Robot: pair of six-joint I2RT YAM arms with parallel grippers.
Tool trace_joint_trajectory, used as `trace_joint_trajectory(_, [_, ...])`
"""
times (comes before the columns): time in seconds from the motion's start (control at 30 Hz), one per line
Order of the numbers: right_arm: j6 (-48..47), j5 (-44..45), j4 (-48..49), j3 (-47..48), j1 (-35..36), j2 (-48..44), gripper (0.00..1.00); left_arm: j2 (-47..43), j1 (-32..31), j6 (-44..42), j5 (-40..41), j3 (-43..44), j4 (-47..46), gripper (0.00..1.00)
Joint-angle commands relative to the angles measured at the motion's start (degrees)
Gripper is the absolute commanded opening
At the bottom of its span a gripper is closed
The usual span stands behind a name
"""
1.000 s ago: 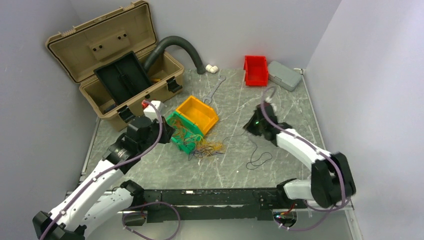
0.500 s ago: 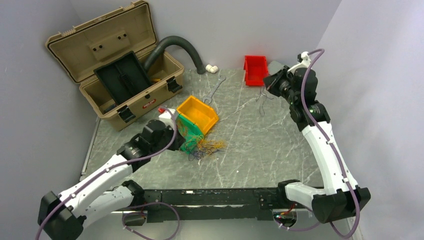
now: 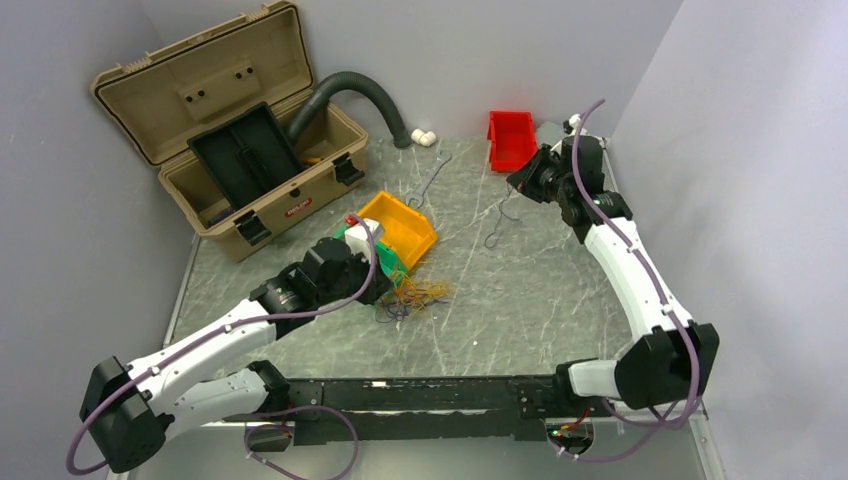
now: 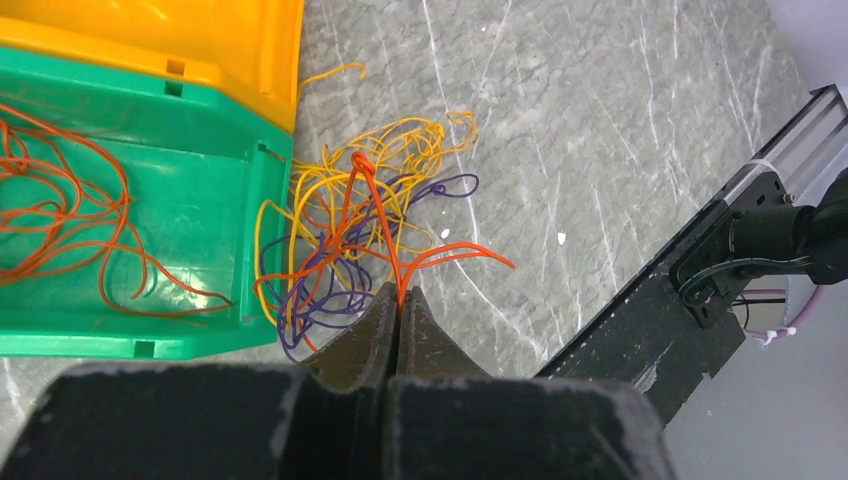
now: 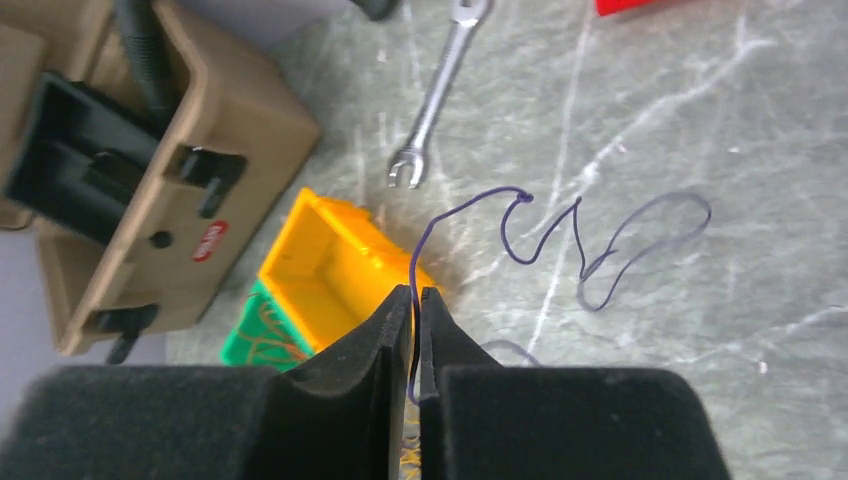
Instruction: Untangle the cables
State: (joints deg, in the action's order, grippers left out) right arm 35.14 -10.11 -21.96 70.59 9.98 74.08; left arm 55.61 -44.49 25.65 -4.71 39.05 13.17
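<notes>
— Where is the bunch of cables (image 4: 340,240)?
— On the table (image 4: 600,150), right against the front of the green bin (image 4: 150,100). Yellow, orange and purple strands are knotted together in one heap. More orange strands (image 4: 70,210) lie loose inside the green bin. The yellow bin (image 4: 150,30) rests against it and partly over its far rim.
— And the left gripper (image 4: 398,300)?
— Raised above the table beside the heap, with its jaws pressed together on one orange wire (image 4: 375,200). That wire runs from the pads down into the middle of the knot, so it is pinched but tangled with the others.
— The right gripper (image 5: 415,300)?
— Well apart from the heap, raised near the red bin (image 3: 512,140) at the far right. Its pads are almost touching, with a single purple wire (image 5: 560,230) caught between them. The wire curls away in loops and hangs down toward the table.
— Does its lower end reach the table?
— From above it looks as if it does, but the wire is so thin that I can't say for sure.
— Anything else close by?
— A wrench (image 5: 440,95) lies flat on the table between the open toolbox (image 5: 230,130) and the red bin.
</notes>
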Motion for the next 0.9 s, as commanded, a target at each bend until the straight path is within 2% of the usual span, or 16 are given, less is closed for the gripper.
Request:
trace_joint_trajectory(0.0, [-2.28,4.34,2.67,-0.77,-1.29,5.34,0.13,0.11,-0.25,-1.97,-0.89,3.12,-2.54,0.0])
trace_joint_trajectory(0.13, [-4.28,6.38,2.21,2.93,-1.49,15.46,0.09,1.07,-0.27,-2.18,-1.67,3.26,-3.39,0.0])
trace_joint_trajectory(0.27, [-4.66,9.5,1.61,4.35,-1.45,21.91,0.15,1.62,-0.25,-2.09,-2.42,3.32,-3.74,0.0])
trace_joint_trajectory(0.3, [-5.05,10.88,1.57,3.85,-1.41,22.31,0.25,1.56,-0.25,-2.03,-2.55,3.27,-3.83,0.0])
trace_joint_trajectory(0.33, [-5.4,12.67,1.29,3.26,-1.39,22.63,0.54,1.52,-0.29,-2.01,-2.72,3.15,-4.04,0.0])
trace_joint_trajectory(0.37, [-5.72,13.91,0.99,2.83,-1.4,22.86,0.87,1.44,-0.26,-2.03,-2.76,3.02,-4.13,0.0])
trace_joint_trajectory(0.4, [-5.62,15.1,0.38,2.44,-1.42,23.12,0.98,1.43,-0.25,-2.09,-2.64,2.93,-4.17,0.0])
trace_joint_trajectory(0.5, [-3.67,15.01,0.34,1.22,-1.56,23.55,1.0,1.83,-0.25,-2.58,-2.42,3.08,-4.12,0.0])
trace_joint_trajectory(0.67, [-1.89,5.22,6.44,-0.63,-1.51,25.63,1.0,1.92,-0.25,-3.13,-2.33,3.29,-3.74,0.0])
trace_joint_trajectory(0.87, [-6.38,9.33,3.2,3.53,-1.45,33.45,1.0,0.43,-0.25,-3.45,-1.03,3.06,-2.63,0.0])
